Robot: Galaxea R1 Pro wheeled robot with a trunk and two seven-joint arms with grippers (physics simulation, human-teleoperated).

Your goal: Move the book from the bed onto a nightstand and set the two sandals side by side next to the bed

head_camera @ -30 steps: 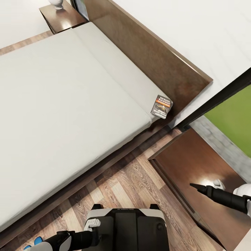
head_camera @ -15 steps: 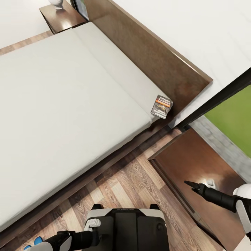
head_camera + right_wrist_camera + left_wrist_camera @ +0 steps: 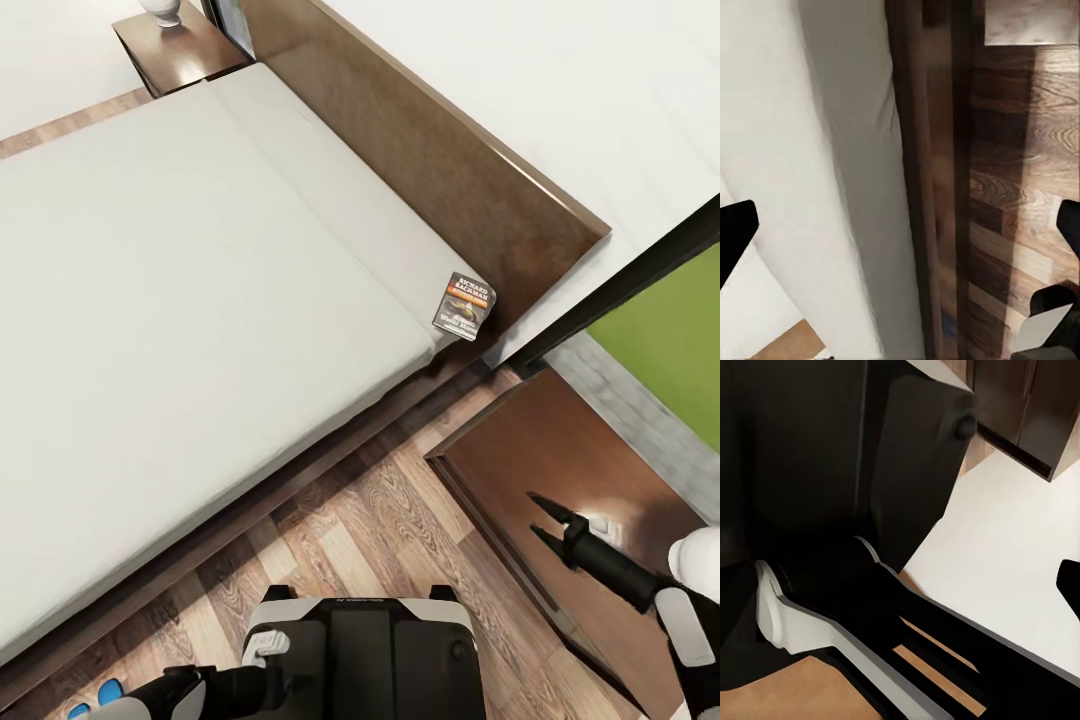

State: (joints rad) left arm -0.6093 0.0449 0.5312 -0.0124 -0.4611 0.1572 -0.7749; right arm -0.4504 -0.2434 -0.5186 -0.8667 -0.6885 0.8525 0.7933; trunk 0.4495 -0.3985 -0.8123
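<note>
Seeing your right gripper [image 3: 541, 516] spread open over the near nightstand [image 3: 560, 440], book [image 3: 464, 305] on the bed [image 3: 180, 300], sandals [image 3: 100, 695] half cut off, left gripper's state unreadable.

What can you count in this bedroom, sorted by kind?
Bed: 1
Book: 1
Nightstands: 2, near one and far one
Blue sandals: 2, just peeking in at the picture's lower edge
White vases: 2
Total: 8
</note>
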